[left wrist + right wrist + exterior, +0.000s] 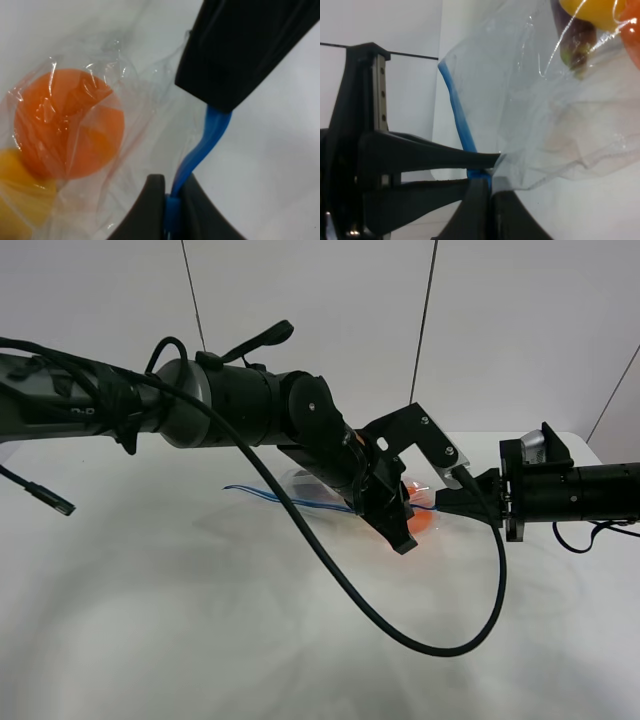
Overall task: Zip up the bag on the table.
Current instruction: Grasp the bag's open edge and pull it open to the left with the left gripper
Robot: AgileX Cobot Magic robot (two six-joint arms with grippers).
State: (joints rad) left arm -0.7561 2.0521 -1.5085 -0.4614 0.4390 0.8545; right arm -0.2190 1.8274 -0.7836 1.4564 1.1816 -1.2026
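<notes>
The bag [300,483] is seen lying on the white tabletop [200,640], near its middle, between the two arms; it is made of clear crinkled plastic, and an orange fruit [70,125], a yellow fruit [17,195] and a purple eggplant [577,45] can be made out inside it. The blue zipper strip [205,140] along one edge of the bag is pinched by both grippers; the left gripper [171,197], whose arm is stretched in from the left side, is clenched, its fingers [147,212] pressed flat on the strip; the right gripper [490,192] is clenched too, its fingers [470,215] grasping the same strip just beside the left one. A short bowed length of strip is seen between the two grips; beyond them the strip is seen running on along the bag's edge; the orange fruit is placed nearest the grippers.
</notes>
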